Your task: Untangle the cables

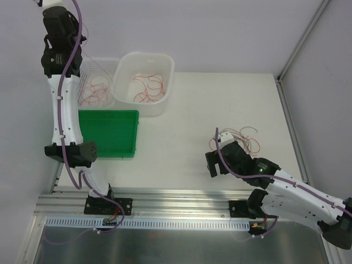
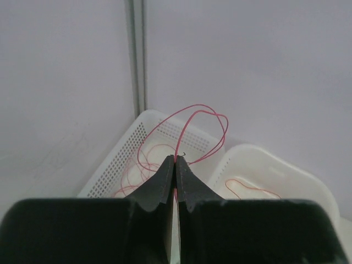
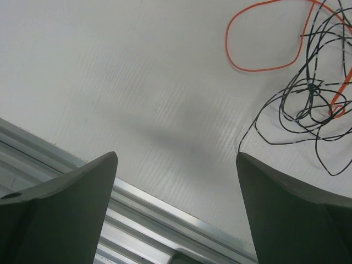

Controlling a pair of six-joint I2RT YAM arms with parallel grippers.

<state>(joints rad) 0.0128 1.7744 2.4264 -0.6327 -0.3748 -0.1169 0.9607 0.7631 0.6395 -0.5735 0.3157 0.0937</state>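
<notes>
Left tool (image 2: 176, 162) first: it is clenched tip to tip on one red wire (image 2: 204, 110), which loops up above the fingertips. It hangs high over the basket (image 2: 118, 159) at the far left corner of the desk (image 1: 181, 121). More reddish loose wires (image 1: 93, 91) lie curled in that basket, and others lie in the tub (image 1: 144, 56) just beside it on the right (whether the two containers touch I cannot tell). A green tray (image 1: 107, 132) sits on the near side of the basket along the left edge; I see no wire in it.

Toward the right edge lies the tangle (image 3: 311, 99). It is mostly black strands knotted together, and an orange wire (image 3: 263, 69) throws one open loop out to the side. The right tool (image 3: 176, 158) is released, its fingers wide apart. It hovers over bare desk on the near-left side of the tangle and touches nothing.

The step in hand looks like delivery: one freed red wire is carried to the basket while the other arm lines up for the next strand. The left tool next needs to open over the basket. The wire is so thin and light that it may cling to a pad, so letting go lower down would be safer. The right tool then has to reach the tangle and close on a single strand. The orange loop, lying apart from the knot, seems the easiest to take. It should be drawn out slowly, as the black knot may well drag along with it.
</notes>
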